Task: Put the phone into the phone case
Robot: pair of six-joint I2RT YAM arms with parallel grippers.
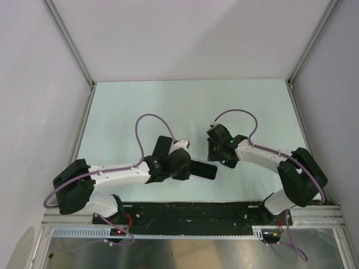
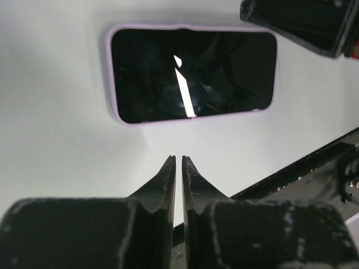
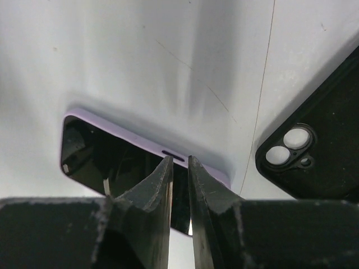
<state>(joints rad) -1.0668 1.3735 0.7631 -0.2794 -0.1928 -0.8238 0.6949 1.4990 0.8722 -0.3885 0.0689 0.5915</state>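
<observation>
The phone (image 2: pixel 193 75) lies flat on the pale table, dark screen up, with a lilac edge. It also shows in the top view (image 1: pixel 204 170) and the right wrist view (image 3: pixel 112 162). A black phone case (image 3: pixel 314 157) with two camera holes lies apart from it on the table, right of the phone in the top view (image 1: pixel 162 147). My left gripper (image 2: pixel 178 159) is shut and empty, its tips a short way off the phone's long side. My right gripper (image 3: pixel 179 159) is shut with a thin gap, its tips over the phone's far edge, holding nothing.
A black rail (image 1: pixel 190 213) runs along the table's near edge, in front of the phone, and shows in the left wrist view (image 2: pixel 314 168). White enclosure walls (image 1: pixel 33 112) stand on three sides. The far half of the table (image 1: pixel 185 106) is bare.
</observation>
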